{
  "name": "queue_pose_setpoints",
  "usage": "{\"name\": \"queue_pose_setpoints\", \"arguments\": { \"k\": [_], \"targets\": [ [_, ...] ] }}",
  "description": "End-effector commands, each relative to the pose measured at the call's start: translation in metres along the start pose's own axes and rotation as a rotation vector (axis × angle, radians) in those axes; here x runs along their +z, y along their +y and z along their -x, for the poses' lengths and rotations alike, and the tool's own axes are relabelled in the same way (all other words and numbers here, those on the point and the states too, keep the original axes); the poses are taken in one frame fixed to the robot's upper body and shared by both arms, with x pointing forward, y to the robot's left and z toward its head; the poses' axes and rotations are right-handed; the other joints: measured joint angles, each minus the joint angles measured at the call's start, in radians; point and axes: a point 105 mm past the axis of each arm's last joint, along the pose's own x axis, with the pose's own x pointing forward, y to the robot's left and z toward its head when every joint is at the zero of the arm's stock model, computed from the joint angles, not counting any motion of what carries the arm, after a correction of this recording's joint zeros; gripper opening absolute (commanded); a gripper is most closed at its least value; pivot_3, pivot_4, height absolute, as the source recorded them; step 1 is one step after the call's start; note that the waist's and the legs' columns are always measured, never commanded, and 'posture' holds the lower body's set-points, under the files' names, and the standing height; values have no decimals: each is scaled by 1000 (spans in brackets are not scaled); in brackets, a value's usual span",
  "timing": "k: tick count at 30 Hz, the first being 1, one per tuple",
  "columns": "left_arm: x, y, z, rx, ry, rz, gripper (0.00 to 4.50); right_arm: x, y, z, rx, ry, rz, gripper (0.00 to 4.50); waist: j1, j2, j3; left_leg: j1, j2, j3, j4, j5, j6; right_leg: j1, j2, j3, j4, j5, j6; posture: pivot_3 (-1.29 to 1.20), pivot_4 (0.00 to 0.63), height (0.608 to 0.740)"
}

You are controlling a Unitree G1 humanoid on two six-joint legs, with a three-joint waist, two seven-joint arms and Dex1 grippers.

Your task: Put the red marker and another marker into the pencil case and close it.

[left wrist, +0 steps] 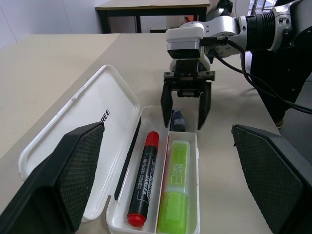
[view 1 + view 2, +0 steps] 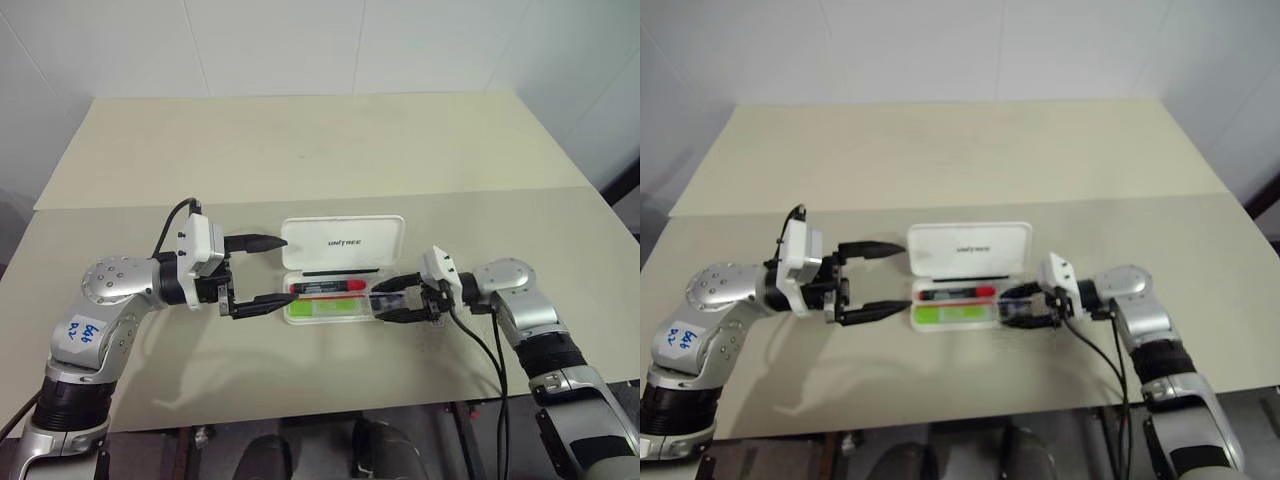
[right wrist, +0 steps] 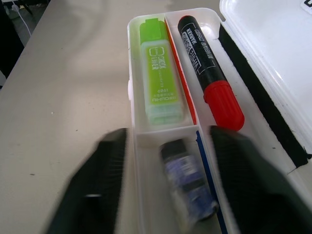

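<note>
Both claws open at the open pencil case (image 2: 343, 243) on the desk (image 2: 300, 150).

Right claw (image 1: 185, 108) straddles its right end (over a small dark object (image 3: 187, 183), possibly released); left claw (image 2: 268, 272) holds nothing; red marker (image 1: 144, 176) and green marker (image 1: 176, 187) lie inside.

In the right wrist view the right gripper's (image 3: 168, 190) own fingers (image 3: 100, 185) are smeared by blur and run off the frame's edge, so their tips cannot be made out. Between them a small dark blue object (image 3: 187, 187) in the pencil case (image 3: 130, 90) is too blurred to identify. The lid (image 3: 273, 53) beyond the red marker (image 3: 209, 70) is cut off by the frame. In the left wrist view the left gripper's fingers (image 1: 73, 170) are cropped, and one hides the lid's near corner.
</note>
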Motion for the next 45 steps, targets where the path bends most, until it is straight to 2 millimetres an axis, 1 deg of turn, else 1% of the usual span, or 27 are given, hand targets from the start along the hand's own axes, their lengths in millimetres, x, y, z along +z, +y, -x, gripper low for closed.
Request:
{"name": "queue_pose_setpoints", "arguments": {
  "k": [1, 2, 3, 5, 8, 11, 15, 20, 22, 23, 25, 26, 30, 35, 37, 40, 42, 44, 45],
  "targets": [
    [10, 0, 0, -5, -13, -57, 4500, 19, -7, 1, -12, -43, 79, 4030, 0, 0, 0, 0, 0, 0, 0, 0, 0, 0, 0, 0, 0, 0, 0, 0, 150, 740],
    [10, 0, 0, -5, -12, -58, 4500, 21, -7, 1, -15, -48, 88, 4437, 0, 0, 0, 0, 0, 0, 0, 0, 0, 0, 0, 0, 0, 0, 0, 0, 150, 740],
    [11, 0, 0, -5, -12, -58, 4500, 23, -7, 1, -14, -53, 98, 4483, 0, 0, 0, 0, 0, 0, 0, 0, 0, 0, 0, 0, 0, 0, 0, 0, 150, 740],
    [10, 1, 1, -4, -12, -58, 4500, 30, -7, 2, -12, -66, 117, 4483, 1, 0, 0, 0, 0, 0, 0, 0, 0, 0, 0, 0, 0, 0, 0, 0, 150, 740],
    [9, 2, 3, 0, -5, -55, 4500, 47, -1, 14, -5, -94, 150, 4483, 1, 0, 0, 0, 0, 0, 0, 0, 0, 0, 0, 0, 0, 0, 0, 0, 150, 740],
    [9, 3, 5, 7, -1, -54, 4500, 53, 3, 22, -15, -101, 148, 4483, 4, 0, 0, 0, 0, -1, 0, 0, 0, 0, 0, 0, 0, 0, 0, 0, 150, 740],
    [5, 9, 16, 73, 12, -51, 4500, 63, -3, 52, -148, -114, 157, 4483, 4, 0, 0, 0, 0, 0, 0, 0, 0, 0, 0, 0, 0, 0, 0, 0, 150, 740],
    [-5, 10, 31, 113, 30, -20, 4500, 62, -17, 87, -300, -83, 169, 4483, 1, 0, 0, 0, 0, 0, 0, 0, 0, 0, 0, 0, 0, 0, 0, 0, 150, 740],
    [-7, 12, 35, 133, 28, -18, 4500, 63, -22, 95, -338, -84, 176, 4483, 1, 0, 0, 0, 0, 0, 0, 0, 0, 0, 0, 0, 0, 0, 0, 0, 150, 740],
    [-8, 15, 39, 156, 22, -19, 4063, 63, -24, 104, -369, -77, 178, 4500, 2, 0, 0, 0, 0, 0, 0, 0, 0, 0, 0, 0, 0, 0, 0, 0, 150, 740],
    [-9, 19, 43, 186, 11, -22, 3522, 62, -26, 113, -394, -61, 180, 4500, 2, 0, 0, 0, 0, 1, 0, 0, 0, 0, 0, 1, 0, 0, 0, 0, 150, 740],
    [-10, 19, 45, 192, 8, -23, 3234, 61, -25, 114, -388, -57, 183, 4500, 2, 0, 0, 0, 0, 1, 0, 0, 0, 0, 0, 1, 0, 0, 0, 0, 150, 740],
    [-13, 25, 49, 229, 1, -35, 1775, 60, -20, 106, -348, -52, 192, 4500, 0, 0, 0, 0, 0, 1, 0, 0, 0, 0, 0, 0, 0, 0, 0, 0, 150, 740],
    [-13, 34, 52, 291, -25, -58, 42, 60, -20, 99, -339, -54, 200, 4500, 3, 0, 0, 0, 0, 1, -1, 0, 0, 0, 0, 0, 0, 0, 0, 0, 150, 740],
    [-12, 39, 53, 326, -46, -67, 42, 59, -19, 98, -336, -51, 202, 4500, 4, 0, 0, 0, 0, 1, -1, 0, 0, 0, -1, 0, 0, 0, 0, 0, 150, 740],
    [-14, 53, 51, 429, -68, -86, 42, 61, -19, 96, -334, -51, 206, 4500, 5, 0, 0, 0, 0, 1, 0, 0, 0, 0, -1, 0, 0, 0, 0, 0, 150, 740],
    [-18, 69, 48, 533, -76, -67, 42, 61, -18, 95, -331, -52, 208, 4500, 6, 0, 0, 0, 0, 1, 0, 0, 0, 0, 0, 0, 0, 0, 0, 0, 150, 740],
    [-22, 79, 45, 587, -74, -59, 42, 62, -18, 94, -329, -52, 208, 4500, 4, -1, 0, 0, 0, 1, 0, 0, 0, 0, 0, 0, 0, 0, 0, 0, 150, 740],
    [-27, 83, 41, 608, -56, -50, 42, 62, -17, 93, -326, -52, 209, 4500, 4, -1, 0, 0, 0, 1, 0, 0, 0, 0, 0, 0, 0, 0, 0, 0, 150, 740]
  ]
}}
